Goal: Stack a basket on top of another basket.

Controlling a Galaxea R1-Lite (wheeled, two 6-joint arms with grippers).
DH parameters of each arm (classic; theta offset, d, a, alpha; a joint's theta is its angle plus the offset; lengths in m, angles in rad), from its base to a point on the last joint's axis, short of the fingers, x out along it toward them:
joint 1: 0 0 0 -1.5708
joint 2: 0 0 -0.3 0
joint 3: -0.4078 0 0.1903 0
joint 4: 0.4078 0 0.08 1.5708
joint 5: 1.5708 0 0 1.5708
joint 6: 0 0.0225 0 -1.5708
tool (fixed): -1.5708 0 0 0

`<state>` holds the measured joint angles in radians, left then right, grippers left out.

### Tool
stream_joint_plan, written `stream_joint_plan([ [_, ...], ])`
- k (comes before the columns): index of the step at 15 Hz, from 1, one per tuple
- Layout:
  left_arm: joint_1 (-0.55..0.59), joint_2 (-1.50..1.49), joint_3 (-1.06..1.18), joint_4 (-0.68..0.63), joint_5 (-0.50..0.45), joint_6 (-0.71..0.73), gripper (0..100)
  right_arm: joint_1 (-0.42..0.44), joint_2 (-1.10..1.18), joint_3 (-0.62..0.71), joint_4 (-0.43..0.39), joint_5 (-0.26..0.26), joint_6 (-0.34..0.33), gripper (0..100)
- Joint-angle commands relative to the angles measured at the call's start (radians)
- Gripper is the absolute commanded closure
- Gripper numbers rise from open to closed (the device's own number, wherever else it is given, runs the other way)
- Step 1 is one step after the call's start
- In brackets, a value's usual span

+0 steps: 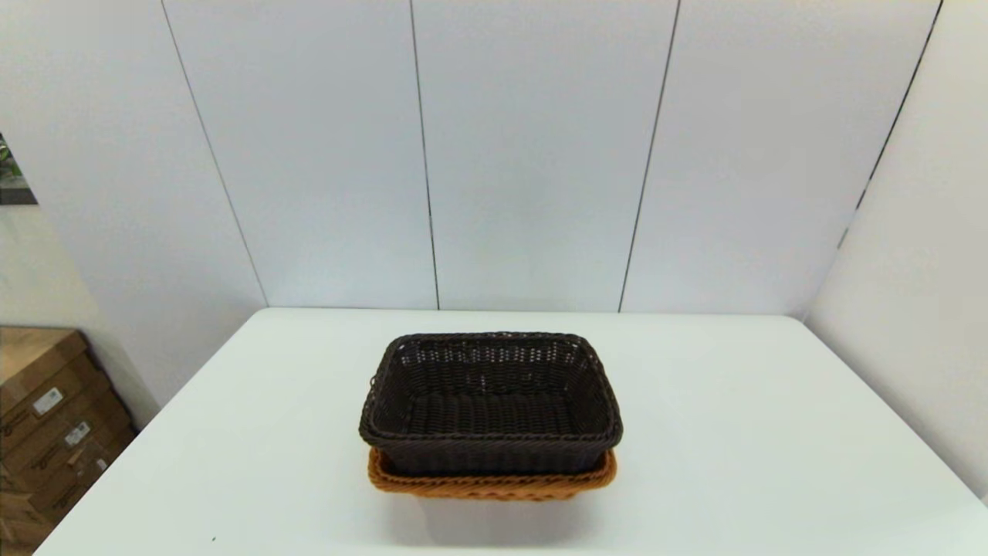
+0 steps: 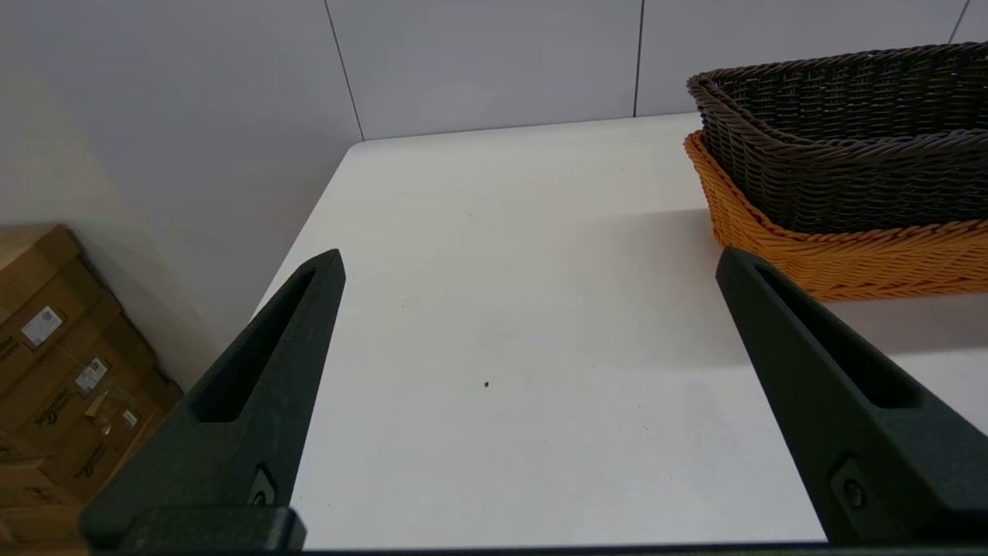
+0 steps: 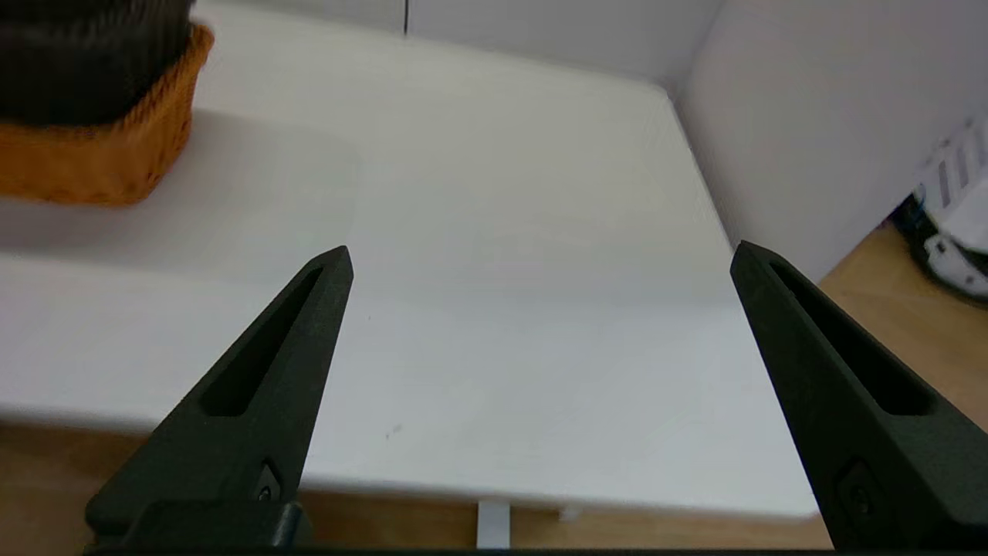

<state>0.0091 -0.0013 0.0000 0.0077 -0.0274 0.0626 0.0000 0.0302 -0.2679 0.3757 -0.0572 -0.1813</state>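
1. The left gripper (image 2: 529,259) hangs released, fingers spread wide over bare white table (image 1: 772,432), holding nothing
2. The dark brown basket (image 1: 491,401) sits nested in the orange basket (image 1: 491,485) mid-table, long axis left to right; the stack looks done
3. The right gripper (image 3: 540,259), also released, is held high by the near edge, farther off

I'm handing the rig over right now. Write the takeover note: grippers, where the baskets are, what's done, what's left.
Left gripper: open, holding nothing, back over the table's left part, clear of the baskets.
Right gripper: open, holding nothing, back by the table's near right edge.
Neither arm shows in the head view.
Dark basket sits nested in the orange basket at mid-table, rims roughly aligned.
Done: the stack looks complete.
Left: nothing apparent; check that it sits level.
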Motion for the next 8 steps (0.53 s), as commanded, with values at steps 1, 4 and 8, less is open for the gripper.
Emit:
stream_joint_plan([
  [1,0.000,0.000,0.002,0.000,0.000,0.000,0,0.000,-0.030,0.144,-0.228,0.000,-0.006,0],
  [4,0.000,0.000,0.002,0.000,0.000,0.000,0,0.000,-0.030,0.216,-0.325,0.008,0.009,0],
  [8,0.000,0.000,0.002,0.000,0.000,0.000,0,-0.002,-0.030,0.254,-0.357,0.071,0.075,0],
])
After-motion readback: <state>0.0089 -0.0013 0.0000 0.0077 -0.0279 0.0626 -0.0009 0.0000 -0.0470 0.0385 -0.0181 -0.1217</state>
